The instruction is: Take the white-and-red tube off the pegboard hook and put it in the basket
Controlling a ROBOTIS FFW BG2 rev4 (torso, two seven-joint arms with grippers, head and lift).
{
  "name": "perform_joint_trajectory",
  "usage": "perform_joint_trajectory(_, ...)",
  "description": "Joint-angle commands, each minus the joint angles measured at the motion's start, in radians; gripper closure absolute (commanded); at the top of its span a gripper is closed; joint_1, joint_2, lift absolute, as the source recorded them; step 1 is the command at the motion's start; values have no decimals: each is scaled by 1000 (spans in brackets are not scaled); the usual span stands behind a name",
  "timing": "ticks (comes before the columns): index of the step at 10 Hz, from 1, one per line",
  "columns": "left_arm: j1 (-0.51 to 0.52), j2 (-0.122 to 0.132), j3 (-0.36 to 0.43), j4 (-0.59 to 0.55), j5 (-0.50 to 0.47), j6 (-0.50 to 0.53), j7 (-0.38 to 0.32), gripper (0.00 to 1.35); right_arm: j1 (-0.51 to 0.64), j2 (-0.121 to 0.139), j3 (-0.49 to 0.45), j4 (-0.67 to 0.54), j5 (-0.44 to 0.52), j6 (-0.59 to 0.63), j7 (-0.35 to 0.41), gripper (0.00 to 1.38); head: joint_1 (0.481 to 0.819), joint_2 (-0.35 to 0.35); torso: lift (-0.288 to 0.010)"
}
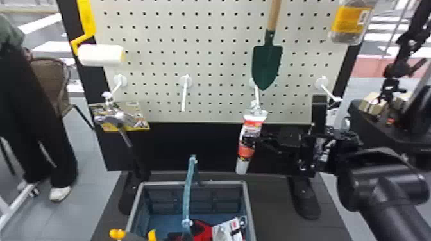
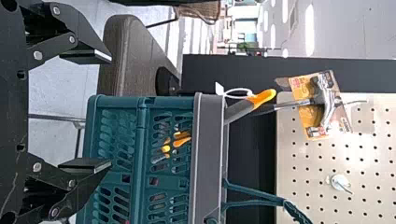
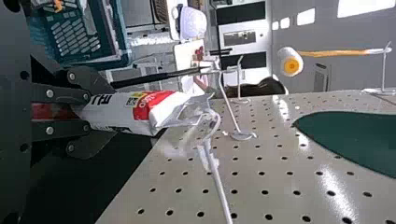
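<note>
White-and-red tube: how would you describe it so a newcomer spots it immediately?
In the head view, find the cream perforated pegboard. Below the dark green pointed shovel on its right half hangs the slim white-and-red tube. Unlike its neighbours, it has a black two-fingered claw closed around its middle.

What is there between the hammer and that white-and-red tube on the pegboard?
In the head view, one white hook sticks out between the hammer and the white-and-red tube; nothing hangs on it.
</note>
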Motion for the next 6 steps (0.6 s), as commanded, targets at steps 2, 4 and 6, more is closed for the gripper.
perform_joint_trajectory(2, 0, -3, 1, 0, 2, 1, 0, 481, 40, 9, 0, -81, -5, 25, -7, 1082, 549, 0, -100)
perform_joint_trajectory(4, 0, -3, 0, 0, 5, 4, 0, 481, 107, 20, 2, -150, -48, 31, -45, 1082, 549, 0, -100)
perform_joint_trajectory(6, -2, -3, -2, 0, 5, 4, 0, 481, 201, 43, 0, -226, -104, 20, -120, 1082, 549, 0, -100)
